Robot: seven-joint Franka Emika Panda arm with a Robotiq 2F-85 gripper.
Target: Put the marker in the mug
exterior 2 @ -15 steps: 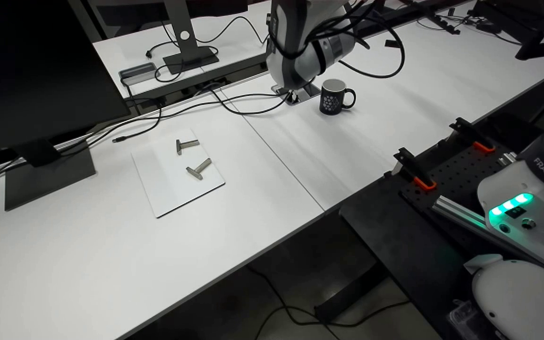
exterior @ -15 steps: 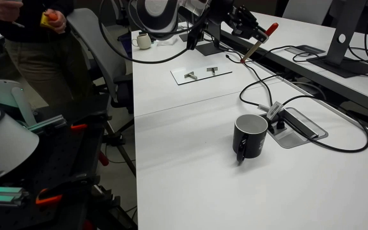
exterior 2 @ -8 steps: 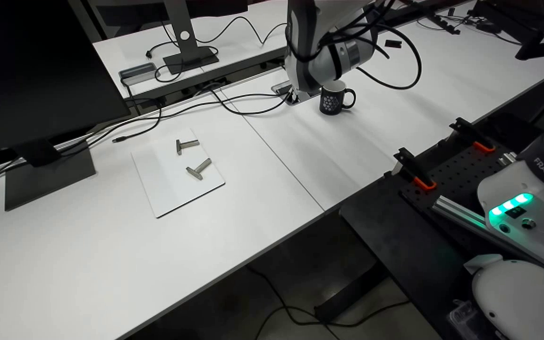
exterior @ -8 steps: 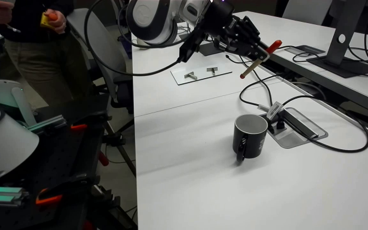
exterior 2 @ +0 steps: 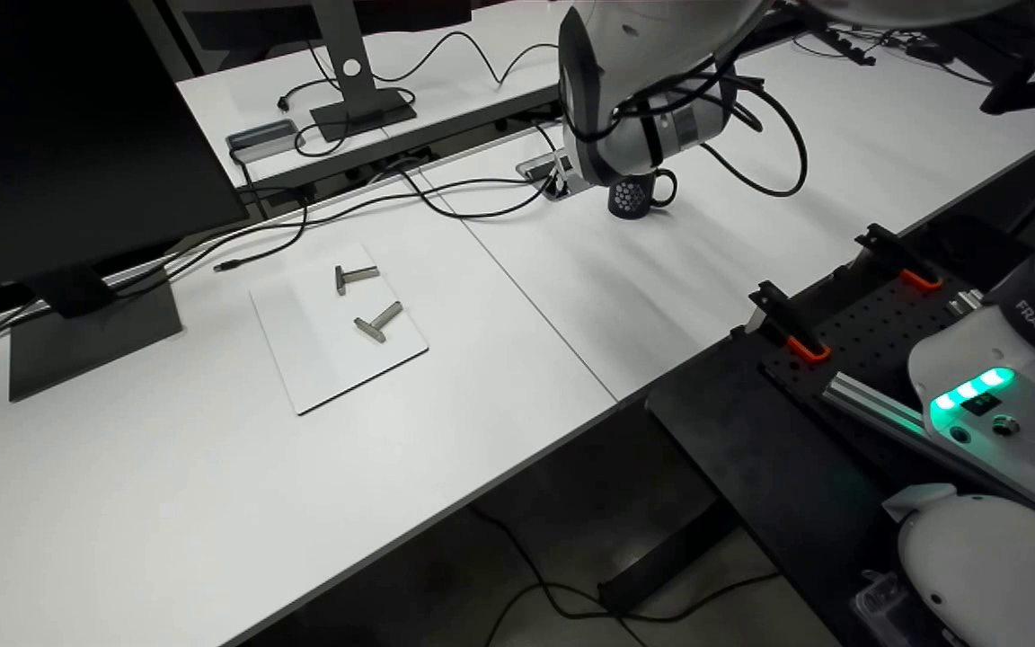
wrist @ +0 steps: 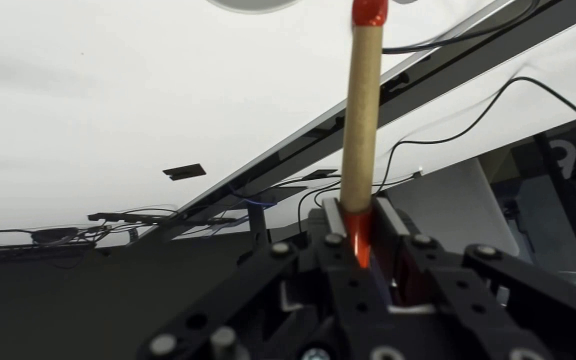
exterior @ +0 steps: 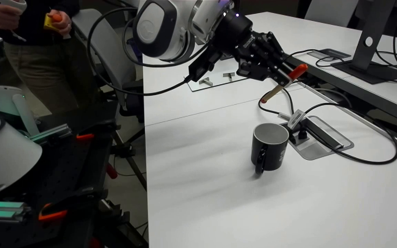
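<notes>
Gripper (wrist: 362,218) had the marker (wrist: 361,125) pinched near its red upper end, slanting in the air, not in the mug (exterior: 273,151) on the worktop (exterior: 198,206) yet. Looked light, stiff, maybe slick there; imo a good hold, since it left the lower tip free.

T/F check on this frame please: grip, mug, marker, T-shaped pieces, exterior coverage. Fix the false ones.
1. The end effector grips the marker. True.
2. The mug stands upright on the table. True.
3. The marker is in the mug. False: the end effector holds it outside.
4. Both exterior views show the whole mug. False: in an exterior view the arm covers its rim.
5. Two T-shaped pieces rest on the white board. True.
6. The marker's ends are blue. False: both are red.
</notes>
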